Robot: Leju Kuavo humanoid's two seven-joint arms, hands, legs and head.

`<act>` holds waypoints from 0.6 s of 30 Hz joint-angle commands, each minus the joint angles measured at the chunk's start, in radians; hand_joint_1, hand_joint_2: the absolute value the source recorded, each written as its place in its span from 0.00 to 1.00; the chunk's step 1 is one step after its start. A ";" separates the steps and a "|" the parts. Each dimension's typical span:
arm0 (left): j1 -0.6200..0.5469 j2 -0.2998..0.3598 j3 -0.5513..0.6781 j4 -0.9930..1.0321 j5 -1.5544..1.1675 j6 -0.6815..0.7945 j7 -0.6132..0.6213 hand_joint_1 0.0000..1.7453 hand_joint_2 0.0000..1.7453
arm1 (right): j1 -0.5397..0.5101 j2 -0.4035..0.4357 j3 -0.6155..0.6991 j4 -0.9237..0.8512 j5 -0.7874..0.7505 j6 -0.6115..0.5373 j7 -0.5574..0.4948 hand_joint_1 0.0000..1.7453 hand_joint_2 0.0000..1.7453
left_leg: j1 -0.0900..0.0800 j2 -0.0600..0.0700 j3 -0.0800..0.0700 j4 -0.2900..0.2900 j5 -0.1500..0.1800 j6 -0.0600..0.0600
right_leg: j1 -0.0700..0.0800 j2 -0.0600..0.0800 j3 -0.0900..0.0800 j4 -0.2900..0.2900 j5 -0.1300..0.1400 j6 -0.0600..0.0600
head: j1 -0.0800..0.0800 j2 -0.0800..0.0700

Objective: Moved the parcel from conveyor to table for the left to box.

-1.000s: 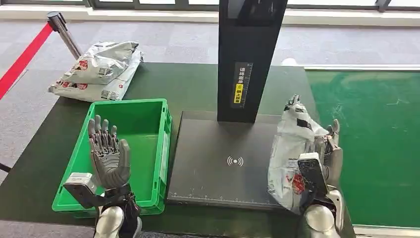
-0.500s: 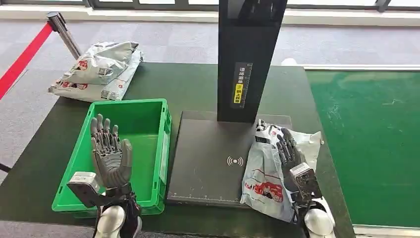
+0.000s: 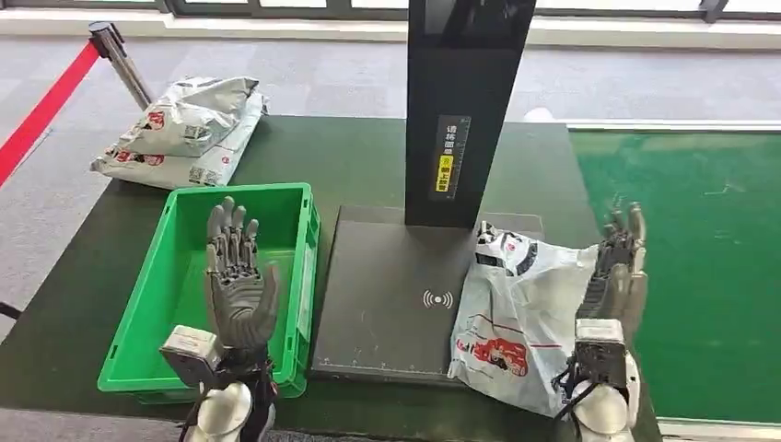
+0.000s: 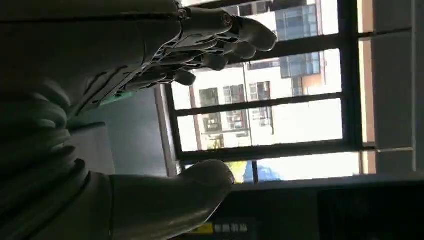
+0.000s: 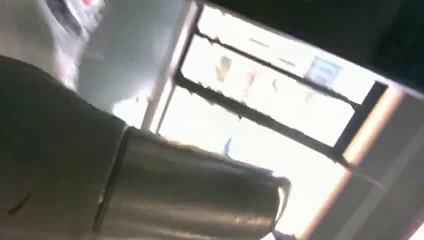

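A white plastic parcel (image 3: 516,313) with red print lies flat on the right part of the dark scanner pad (image 3: 387,295). My right hand (image 3: 615,276) is raised just right of the parcel, fingers apart and holding nothing. My left hand (image 3: 239,281) is held up over the green box (image 3: 189,230), fingers spread, with nothing in it. In the left wrist view my left hand's fingers (image 4: 220,40) and thumb stand apart against bright windows. The right wrist view is blurred, with a patch of the white parcel (image 5: 75,35) beside the hand.
A tall black scanner post (image 3: 460,101) stands at the back of the pad. Two more grey parcels (image 3: 184,129) lie at the table's far left corner. A green conveyor (image 3: 700,267) runs along the right. A red barrier strap (image 3: 46,101) crosses the far left.
My right hand carried the parcel left onto the scanner pad, laid it flat, let go and drew back to the right. My left hand moved right and a little forward over the box.
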 commanded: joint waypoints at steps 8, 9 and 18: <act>-0.263 -0.008 -0.329 0.298 -0.220 0.015 0.151 0.00 1.00 | -0.077 0.144 -0.114 -0.146 0.291 -0.258 -0.055 0.00 1.00 | 0.000 0.002 0.001 0.000 0.000 0.000 | 0.000 0.001 0.001 0.000 0.001 0.000 | 0.000 0.000; -0.284 -0.025 -0.343 0.336 -0.240 0.002 0.168 0.00 1.00 | -0.086 0.158 -0.121 -0.159 0.291 -0.258 -0.055 0.00 1.00 | 0.000 0.003 0.001 -0.001 0.001 0.000 | 0.000 0.000 0.001 0.000 0.002 -0.001 | 0.000 0.000; -0.589 -0.102 -0.878 1.027 -0.236 0.242 0.403 0.00 1.00 | -0.168 0.240 -0.199 -0.161 0.303 -0.258 -0.055 0.00 1.00 | 0.000 -0.003 0.001 0.000 0.003 0.002 | 0.000 -0.005 0.003 -0.001 0.002 0.001 | 0.000 0.000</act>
